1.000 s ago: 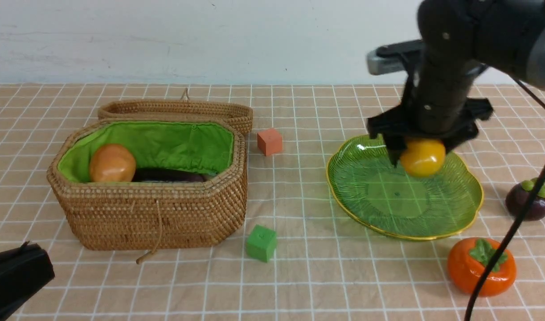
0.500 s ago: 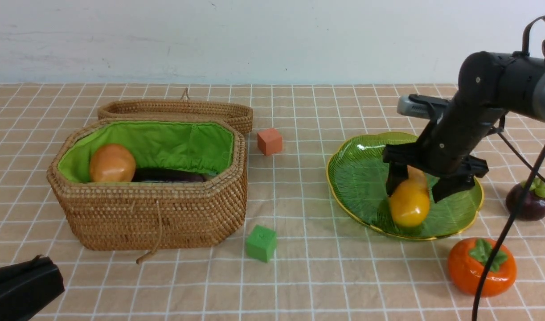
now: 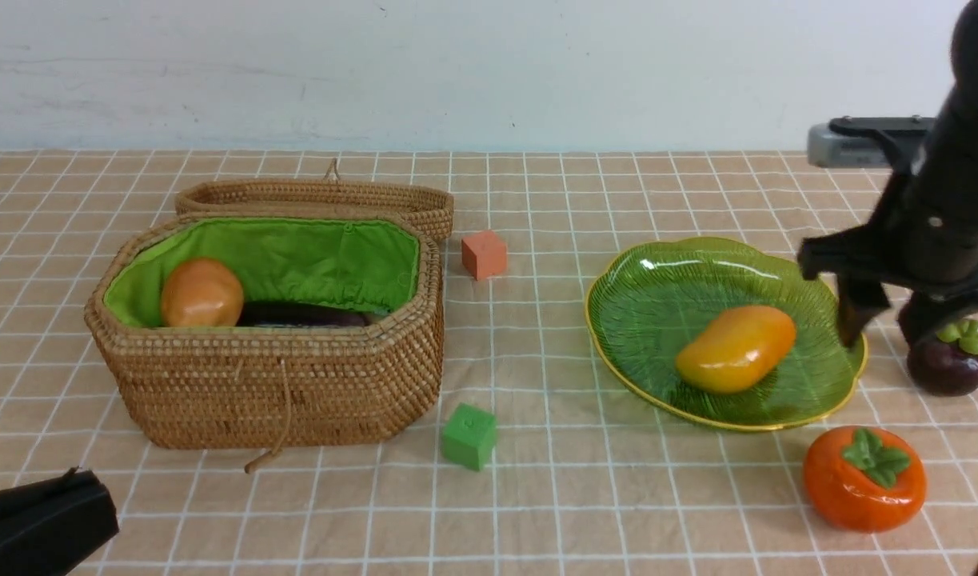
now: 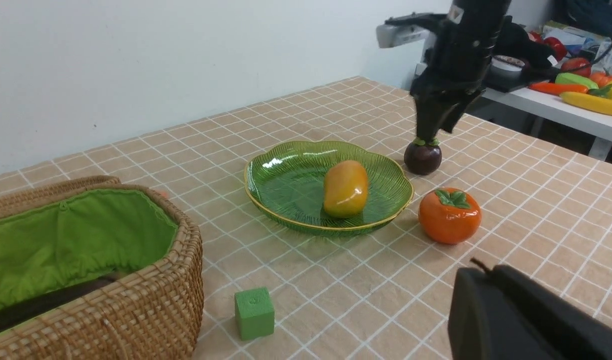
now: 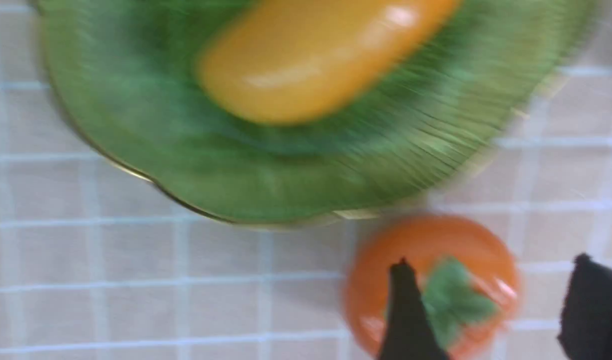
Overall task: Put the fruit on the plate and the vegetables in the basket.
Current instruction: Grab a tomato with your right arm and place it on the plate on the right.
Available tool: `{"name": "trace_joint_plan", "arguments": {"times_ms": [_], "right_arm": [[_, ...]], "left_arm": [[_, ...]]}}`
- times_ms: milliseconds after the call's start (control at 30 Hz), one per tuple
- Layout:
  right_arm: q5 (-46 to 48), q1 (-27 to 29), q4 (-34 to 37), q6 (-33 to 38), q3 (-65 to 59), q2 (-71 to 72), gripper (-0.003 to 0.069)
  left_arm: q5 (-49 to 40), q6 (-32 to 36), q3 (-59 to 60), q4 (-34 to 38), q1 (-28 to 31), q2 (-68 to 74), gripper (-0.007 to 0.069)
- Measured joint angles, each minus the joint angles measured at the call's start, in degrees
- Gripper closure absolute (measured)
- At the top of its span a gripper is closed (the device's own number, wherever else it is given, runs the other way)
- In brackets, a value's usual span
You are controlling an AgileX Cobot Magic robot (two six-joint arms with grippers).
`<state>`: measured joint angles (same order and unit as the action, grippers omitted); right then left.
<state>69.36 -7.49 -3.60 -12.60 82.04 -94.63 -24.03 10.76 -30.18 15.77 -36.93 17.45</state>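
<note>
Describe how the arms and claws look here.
Right arm: matte black, round tubular links, a grey boxy camera mounted at the wrist. Right claw: black, two tapered fingers. Left claw: only a black blocky housing shows; no markings legible.

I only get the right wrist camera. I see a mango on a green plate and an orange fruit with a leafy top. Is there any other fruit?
Observer: Yes. A dark purple mangosteen stands on the tablecloth by the plate's right side, just below the right tool.
Operator: Where do the veggies go?
Observer: Into a wicker basket over on the left. A potato and an eggplant already lie inside it.
</note>
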Motion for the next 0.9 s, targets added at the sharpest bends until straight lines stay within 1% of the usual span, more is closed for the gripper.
{"name": "trace_joint_plan", "arguments": {"times_ms": [33,67,100,133,200,233,267,333,367,400,467,500,567,600,633,700,800,900], "right_arm": [[0.0,0.24,-0.27,-0.57,-1.4,0.52,0.0328],[-0.19,2.54,-1.43,-2.1,-5.83,4.25,0.0377],[-0.51,3.81,-1.44,-2.67,-8.14,5.82,0.0392],[-2.1,6.74,-0.38,-3.08,-13.48,8.74,0.041],[-8.05,13.07,4.97,-1.26,-21.24,13.16,0.0408],[-8.05,13.07,5.71,-1.26,-21.92,13.16,0.0408],[-12.95,16.56,11.59,2.87,-26.22,14.56,0.0385],[-19.17,19.49,21.9,9.99,-31.73,15.11,0.0321],[-19.81,19.69,22.81,10.78,-31.73,15.11,0.0314],[-24.99,20.99,29.4,17.18,-35.05,14.92,0.0239],[-29.13,21.45,35.71,22.43,-37.27,14.09,0.0158],[-29.89,21.46,37.49,23.46,-37.62,13.83,0.015],[-34.06,21.67,43.1,29.13,-38.68,11.43,0.0041],[-35.48,21.66,44.55,30.84,-38.76,10.43,0.0015],[-36.79,21.66,45.56,32.31,-38.84,9.46,-0.0004],[-38.29,21.66,46.66,34.24,-38.89,8.04,-0.0019],[-39.18,21.66,47.97,37.05,-38.89,5.71,-0.0015],[-39.67,21.66,49.86,39.22,-38.89,4.23,0.0006]], "left_arm": [[-0.11,0.0,0.0,0.0,0.0,0.0,0.0637],[-0.56,0.0,0.0,0.0,0.0,0.0,0.0637],[-0.71,0.0,0.0,0.0,0.0,0.0,0.0637],[-0.87,0.0,0.0,0.0,0.0,0.0,0.0637],[-0.87,0.0,0.0,0.06,0.0,0.0,0.0637],[-0.87,0.0,0.0,0.06,0.0,0.0,0.0637],[-0.88,0.0,0.0,0.06,0.0,0.0,0.0637],[-0.88,0.0,0.0,0.06,0.0,0.0,0.0637],[-0.88,0.0,0.0,0.06,0.0,0.0,0.0637],[-0.88,0.0,0.0,0.06,0.0,0.0,0.0637],[-0.88,0.0,0.0,0.06,0.0,0.0,0.0637],[-0.88,0.0,0.0,0.06,0.0,0.0,0.0637],[-0.88,0.0,0.0,0.06,-0.01,0.0,0.0637],[-0.88,0.0,0.0,0.06,-0.06,0.0,0.0637],[-0.88,0.0,0.0,0.06,-0.06,0.0,0.0637],[-1.09,0.0,0.0,0.06,-0.11,0.0,0.0637],[-1.28,0.0,0.0,0.06,-0.11,0.0,0.0637],[-1.28,0.0,0.0,0.06,-0.11,0.0,0.0637]]}}
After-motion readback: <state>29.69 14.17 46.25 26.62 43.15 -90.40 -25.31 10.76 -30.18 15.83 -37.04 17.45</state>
